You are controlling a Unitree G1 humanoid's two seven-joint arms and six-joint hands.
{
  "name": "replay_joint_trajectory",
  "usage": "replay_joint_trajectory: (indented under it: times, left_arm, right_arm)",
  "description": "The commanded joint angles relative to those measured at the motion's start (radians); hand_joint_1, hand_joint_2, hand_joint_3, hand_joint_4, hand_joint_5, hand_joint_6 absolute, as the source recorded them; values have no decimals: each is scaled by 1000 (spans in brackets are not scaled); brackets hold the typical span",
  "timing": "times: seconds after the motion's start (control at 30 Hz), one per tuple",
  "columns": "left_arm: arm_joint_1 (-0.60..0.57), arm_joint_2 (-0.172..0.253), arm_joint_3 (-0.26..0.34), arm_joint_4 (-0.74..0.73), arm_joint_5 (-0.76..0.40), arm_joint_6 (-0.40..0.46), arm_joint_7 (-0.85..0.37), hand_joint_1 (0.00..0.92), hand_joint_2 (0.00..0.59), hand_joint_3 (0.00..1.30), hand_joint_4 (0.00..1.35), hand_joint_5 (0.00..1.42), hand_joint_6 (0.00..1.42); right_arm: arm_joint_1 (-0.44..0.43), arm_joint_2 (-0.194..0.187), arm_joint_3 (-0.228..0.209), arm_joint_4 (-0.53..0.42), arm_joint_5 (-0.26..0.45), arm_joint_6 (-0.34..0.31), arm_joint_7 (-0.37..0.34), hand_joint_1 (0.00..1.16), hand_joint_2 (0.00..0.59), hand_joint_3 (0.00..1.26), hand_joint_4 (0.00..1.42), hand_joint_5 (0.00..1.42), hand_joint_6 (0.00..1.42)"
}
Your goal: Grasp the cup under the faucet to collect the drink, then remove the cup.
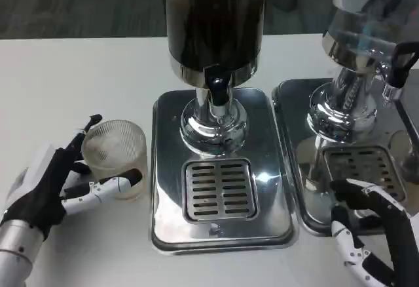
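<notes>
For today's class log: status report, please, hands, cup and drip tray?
Left robot hand closing around cup, on table left of drip tray. Right robot hand open, idle. Grate under faucet bare.

A second, clear-tanked dispenser (366,51) stands on its own steel tray (288,103).
</notes>
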Motion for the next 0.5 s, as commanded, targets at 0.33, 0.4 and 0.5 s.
replay_joint_trajectory:
  times: [0.33,0.4,0.5]
  left_arm:
    - [2,-38,-10,11,57,15,135,415,63,227,340,571,901]
    - [0,-40,-17,19,68,13,152,414,67,265,382,617,1013]
    - [-7,-41,-34,37,93,14,180,414,69,295,419,662,1099]
  right_arm:
    - [9,12,-4,-5,5,-5,-11,479,468,397,390,372,505]
    - [8,12,-5,-4,6,-5,-11,479,468,397,390,372,506]
    - [8,10,-8,-7,7,-6,-10,478,470,398,390,372,507]
